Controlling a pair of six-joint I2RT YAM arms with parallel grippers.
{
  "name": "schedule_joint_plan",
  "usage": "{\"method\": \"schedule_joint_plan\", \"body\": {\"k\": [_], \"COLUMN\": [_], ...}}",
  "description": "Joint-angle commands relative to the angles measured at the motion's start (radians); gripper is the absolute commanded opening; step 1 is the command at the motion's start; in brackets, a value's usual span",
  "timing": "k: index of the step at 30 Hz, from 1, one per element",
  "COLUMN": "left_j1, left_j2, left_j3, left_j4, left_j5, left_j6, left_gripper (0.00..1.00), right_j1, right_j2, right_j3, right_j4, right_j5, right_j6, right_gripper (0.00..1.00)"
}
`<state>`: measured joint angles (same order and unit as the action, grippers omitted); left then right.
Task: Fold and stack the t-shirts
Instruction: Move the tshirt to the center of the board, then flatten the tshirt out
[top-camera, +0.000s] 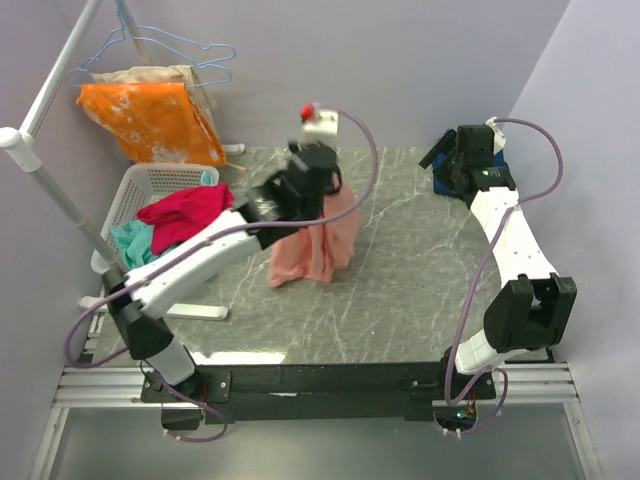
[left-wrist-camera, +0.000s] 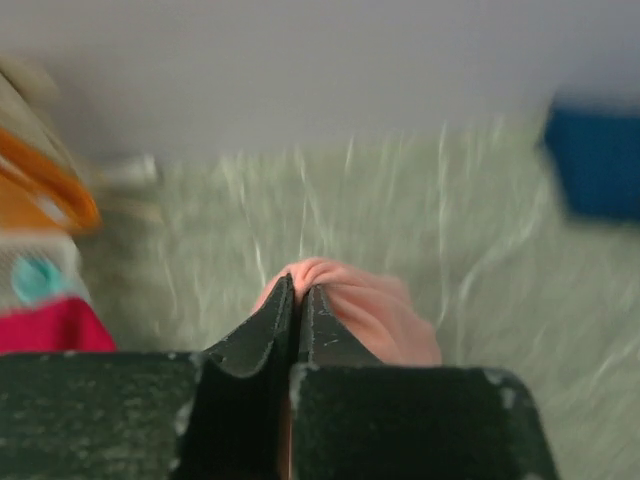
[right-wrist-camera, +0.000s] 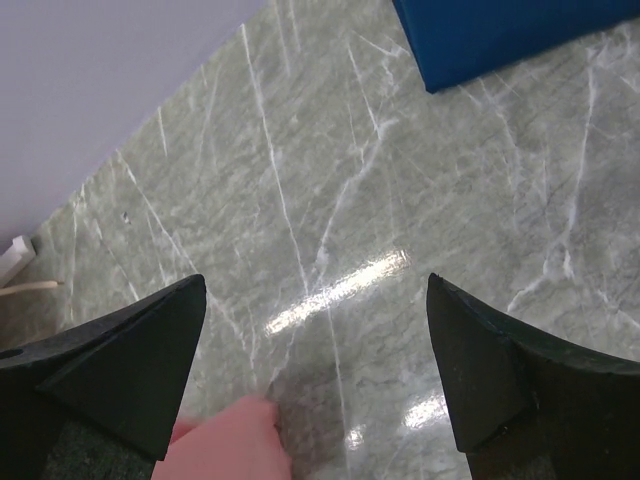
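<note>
Right of the basket, the left fingers pinch the salmon-pink t-shirt, which hangs down to the surface, while farther right the right fingers gape wide beside the navy t-shirt.

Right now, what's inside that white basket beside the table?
A magenta-red garment lies on top in the white laundry basket, over a teal cloth. Anything beneath them is covered, and the left arm hides the basket's near corner.

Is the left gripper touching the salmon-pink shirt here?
Touching. The left wrist view shows the left gripper shut on a bunch of the salmon-pink shirt.
</note>
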<state>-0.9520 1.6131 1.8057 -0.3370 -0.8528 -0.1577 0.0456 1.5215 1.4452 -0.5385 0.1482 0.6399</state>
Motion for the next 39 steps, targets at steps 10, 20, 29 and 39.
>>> {"method": "schedule_joint_plan", "body": {"k": [10,20,29,39], "left_j1": [0.084,0.108,0.192,0.306], "left_j2": [0.168,0.285,0.286,0.255], "left_j3": [-0.096,0.256,0.228,0.193], "left_j4": [-0.157,-0.209,-0.322,-0.396], "left_j5": [0.186,-0.014,-0.081,-0.104], "left_j6": [-0.257,-0.195,-0.302,-0.384], "left_gripper": [0.01,0.01,0.01,0.01], "right_j1": [-0.003,0.037,0.218,0.370], "right_j2": [-0.004,0.094,0.186,0.325], "right_j3": [0.000,-0.077,-0.097,0.009], "right_j4": [0.031,0.021,-0.001,0.024], "right_j5": [-0.025,-0.288,-0.319,-0.292], "right_j6": [-0.016,-0.114,-0.246,-0.241], "right_gripper": [0.97,1.00,1.00,0.79]}}
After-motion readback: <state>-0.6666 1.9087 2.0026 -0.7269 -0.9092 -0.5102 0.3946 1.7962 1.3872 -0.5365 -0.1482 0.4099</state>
